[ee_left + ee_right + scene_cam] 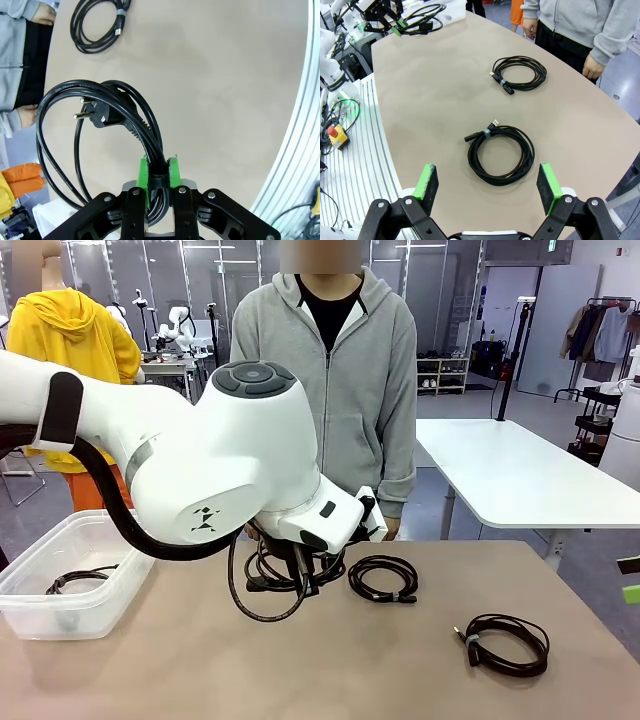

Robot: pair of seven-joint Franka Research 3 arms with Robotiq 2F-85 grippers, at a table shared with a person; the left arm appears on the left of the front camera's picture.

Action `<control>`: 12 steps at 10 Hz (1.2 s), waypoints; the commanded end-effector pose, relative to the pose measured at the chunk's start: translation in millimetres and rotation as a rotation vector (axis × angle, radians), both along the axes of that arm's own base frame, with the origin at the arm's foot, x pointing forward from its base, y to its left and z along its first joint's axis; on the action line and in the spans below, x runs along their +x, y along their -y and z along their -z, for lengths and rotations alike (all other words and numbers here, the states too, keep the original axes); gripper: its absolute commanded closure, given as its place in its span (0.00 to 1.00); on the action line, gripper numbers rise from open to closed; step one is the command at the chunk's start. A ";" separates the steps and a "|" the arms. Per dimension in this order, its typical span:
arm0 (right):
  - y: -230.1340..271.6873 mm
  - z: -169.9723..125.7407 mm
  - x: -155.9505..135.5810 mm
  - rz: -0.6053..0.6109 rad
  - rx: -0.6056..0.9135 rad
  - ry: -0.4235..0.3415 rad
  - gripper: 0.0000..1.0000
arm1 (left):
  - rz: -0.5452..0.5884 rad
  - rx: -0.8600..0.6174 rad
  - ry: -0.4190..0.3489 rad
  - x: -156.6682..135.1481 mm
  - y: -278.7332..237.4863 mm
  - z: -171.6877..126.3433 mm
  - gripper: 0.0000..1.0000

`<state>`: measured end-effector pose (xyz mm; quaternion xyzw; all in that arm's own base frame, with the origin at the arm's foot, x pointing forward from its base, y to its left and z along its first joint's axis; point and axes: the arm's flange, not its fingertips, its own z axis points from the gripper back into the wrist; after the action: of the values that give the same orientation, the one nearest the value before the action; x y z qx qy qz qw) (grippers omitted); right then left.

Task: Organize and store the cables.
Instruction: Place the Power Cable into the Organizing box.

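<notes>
One cable coil (142,131) hangs clamped inside the left claw (158,167).

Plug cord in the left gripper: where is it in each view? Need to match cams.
Front: plug cord at centre, dangling in front of the person.
Left wrist: centre-left, pinched in the left gripper at the bottom.
Right wrist: top left corner, far off.
Landmark: tied coil near the person, right of the cord in front, top left in left wrist, upper middle in right wrist.
</notes>
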<state>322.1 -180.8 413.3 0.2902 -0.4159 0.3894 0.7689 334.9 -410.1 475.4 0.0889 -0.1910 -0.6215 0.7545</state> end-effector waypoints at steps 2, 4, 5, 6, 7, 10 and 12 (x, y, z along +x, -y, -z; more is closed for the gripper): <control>1.9 0.7 1.1 -0.009 0.003 0.024 0.00 | -0.008 -0.007 -0.002 -1.1 -0.4 -0.2 0.99; 1.9 0.7 1.1 -0.009 0.003 0.024 0.00 | 0.012 -0.026 -0.071 18.9 -21.9 -9.5 0.82; 1.9 0.7 1.1 -0.009 0.003 0.024 0.00 | 0.100 -0.060 -0.149 27.6 -56.5 -22.9 0.82; 1.9 0.7 1.1 -0.009 0.003 0.024 0.00 | 0.148 -0.015 -0.103 30.1 -93.0 -29.5 0.82; 1.9 0.7 1.1 -0.009 0.003 0.024 0.00 | 0.148 -0.001 -0.089 37.2 -136.0 -30.8 0.82; 1.9 0.7 1.1 -0.009 0.003 0.024 0.00 | -0.025 0.059 -0.054 60.7 -266.4 -32.4 0.82; 1.9 0.7 1.1 -0.009 0.003 0.024 0.00 | -0.183 -0.036 0.001 69.6 -331.9 -51.3 0.82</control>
<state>322.1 -180.9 413.4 0.2899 -0.4160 0.3893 0.7690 406.9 -76.7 516.3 0.0830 -0.1756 -0.5745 0.7951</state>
